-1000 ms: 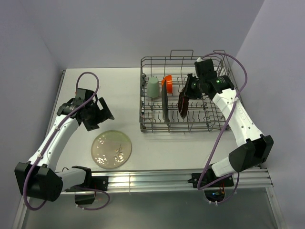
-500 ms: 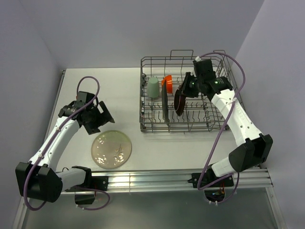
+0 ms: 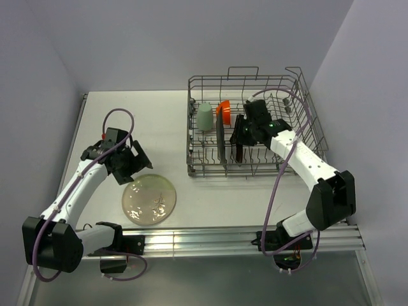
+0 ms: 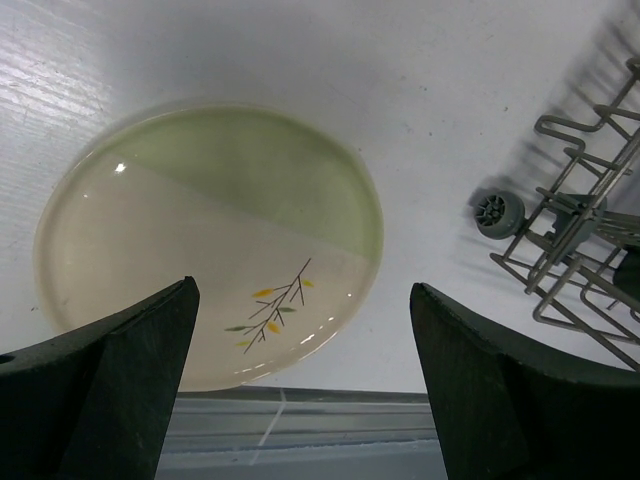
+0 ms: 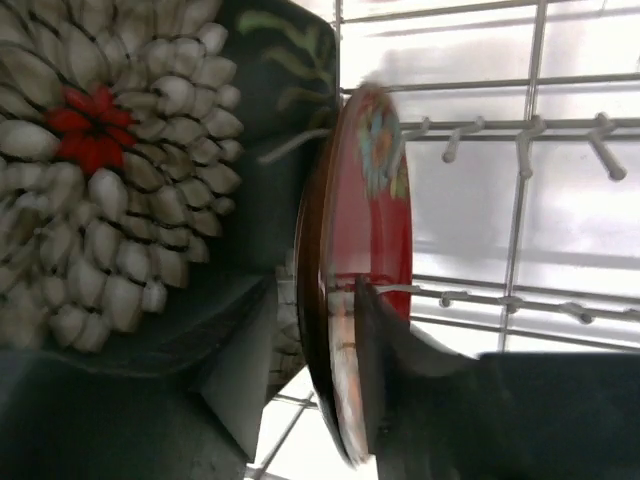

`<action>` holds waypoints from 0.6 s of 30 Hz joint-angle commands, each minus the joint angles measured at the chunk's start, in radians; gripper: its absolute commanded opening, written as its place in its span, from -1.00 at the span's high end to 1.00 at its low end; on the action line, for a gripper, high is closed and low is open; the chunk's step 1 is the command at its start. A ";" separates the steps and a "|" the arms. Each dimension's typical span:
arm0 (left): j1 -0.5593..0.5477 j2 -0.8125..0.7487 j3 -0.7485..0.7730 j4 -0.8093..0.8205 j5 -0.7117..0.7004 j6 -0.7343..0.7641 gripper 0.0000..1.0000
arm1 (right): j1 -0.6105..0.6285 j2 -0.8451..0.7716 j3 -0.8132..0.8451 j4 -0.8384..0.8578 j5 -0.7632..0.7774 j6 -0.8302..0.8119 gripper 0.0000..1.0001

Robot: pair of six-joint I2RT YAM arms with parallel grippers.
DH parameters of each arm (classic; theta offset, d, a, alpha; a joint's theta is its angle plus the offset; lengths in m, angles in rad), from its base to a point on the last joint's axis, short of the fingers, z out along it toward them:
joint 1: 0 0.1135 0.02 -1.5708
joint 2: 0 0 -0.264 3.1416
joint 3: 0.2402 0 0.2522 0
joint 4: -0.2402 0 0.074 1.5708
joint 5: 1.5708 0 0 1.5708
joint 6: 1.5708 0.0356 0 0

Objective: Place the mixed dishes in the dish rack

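The dish rack point(image 3: 189, 131) holds a pale green cup point(image 3: 204, 117), an orange bowl point(image 3: 223, 108) and the black square floral plate point(image 3: 220, 141) on edge. The small red flowered plate point(image 3: 237, 145) stands on edge just right of it. My right gripper point(image 3: 240, 132) straddles the red plate's point(image 5: 372, 200) rim. One finger lies against its face and a gap shows behind it, so my right gripper point(image 5: 315, 300) is open. The black plate point(image 5: 130, 150) is close on the left. My left gripper point(image 3: 132, 164) hangs wide open over the far-left edge of the cream plate point(image 3: 149, 199) with the leaf sprig point(image 4: 272, 305).
The rack's upright tines point(image 5: 524, 140) stand just right of the red plate. A corner of the rack with a small wheel point(image 4: 497, 212) shows right of the cream plate. The table's front edge and a metal rail point(image 3: 210, 241) run close below that plate.
My right arm carried the red plate left and down into the rack beside the black plate, and its jaws loosened. My left gripper moved nearer the cream plate.
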 commanded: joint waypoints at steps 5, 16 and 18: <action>-0.024 -0.058 -0.098 0.117 -0.027 -0.052 -0.88 | 0.074 -0.071 -0.042 0.103 0.129 -0.044 -0.99; -0.043 -0.178 -0.164 0.103 -0.141 -0.162 -0.98 | 0.169 -0.670 -0.249 0.088 0.235 0.065 -0.99; -0.050 -0.233 -0.195 0.153 -0.039 -0.220 -0.98 | 0.174 -0.735 -0.275 0.023 0.203 0.086 -0.99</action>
